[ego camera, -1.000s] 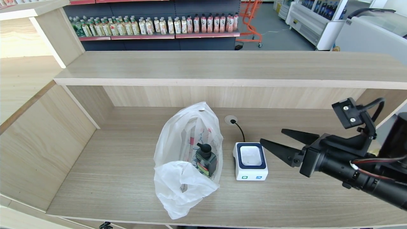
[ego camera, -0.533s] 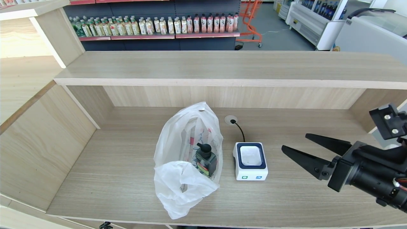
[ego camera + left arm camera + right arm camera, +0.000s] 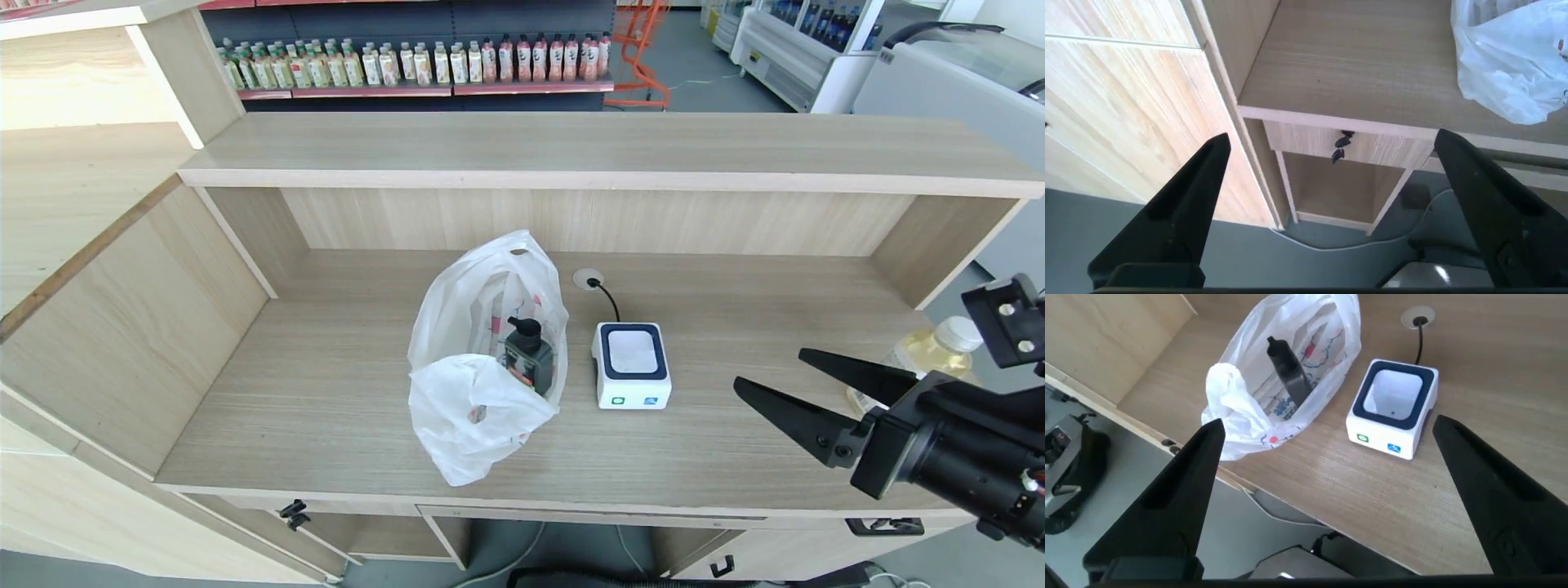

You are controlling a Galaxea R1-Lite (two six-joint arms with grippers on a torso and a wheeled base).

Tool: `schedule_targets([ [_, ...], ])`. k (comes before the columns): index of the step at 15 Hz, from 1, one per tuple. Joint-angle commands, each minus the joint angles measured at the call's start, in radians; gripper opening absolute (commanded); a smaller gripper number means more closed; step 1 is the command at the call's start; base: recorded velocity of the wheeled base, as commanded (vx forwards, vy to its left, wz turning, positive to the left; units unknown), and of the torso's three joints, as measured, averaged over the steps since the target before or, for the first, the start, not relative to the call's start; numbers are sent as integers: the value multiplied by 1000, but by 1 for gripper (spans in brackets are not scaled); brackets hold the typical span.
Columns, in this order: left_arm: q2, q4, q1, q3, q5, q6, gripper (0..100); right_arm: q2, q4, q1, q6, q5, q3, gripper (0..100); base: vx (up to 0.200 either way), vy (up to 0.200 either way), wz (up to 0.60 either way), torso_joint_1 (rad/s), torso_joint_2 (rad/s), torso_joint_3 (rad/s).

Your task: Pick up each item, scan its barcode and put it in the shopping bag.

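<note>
Scanner (image 3: 631,363) sits just right of shopping bag (image 3: 469,408); pale bottle (image 3: 931,349) at far right, behind right gripper (image 3: 768,367). Bag holds a dark pump bottle (image 3: 527,357). Both right and left gripper (image 3: 1331,143) jaws spread, empty.

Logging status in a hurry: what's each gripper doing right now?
Black left gripper: open, holding nothing.
Black right gripper: open, holding nothing.

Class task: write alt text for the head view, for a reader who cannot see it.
A white bag holding a dark pump bottle sits on a wooden counter, with a white scanner to its right. Further right, the right claw hangs open and empty near a bottle of yellow liquid.
</note>
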Motion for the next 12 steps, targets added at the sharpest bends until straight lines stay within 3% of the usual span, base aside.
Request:
schedule_targets([
  [1,1,0,0,0,-1,-1,100,6,-2,-3,0,-25,12,100,0,0,0,0,0,0],
  [5,1,1,0,0,1,1,100,8,40,-4,0,-119,16,100,0,-200,0,5,1,6],
  [12,1,1,0,0,-1,1,100,10,40,-6,2,-126,16,100,0,-200,0,2,4,2],
])
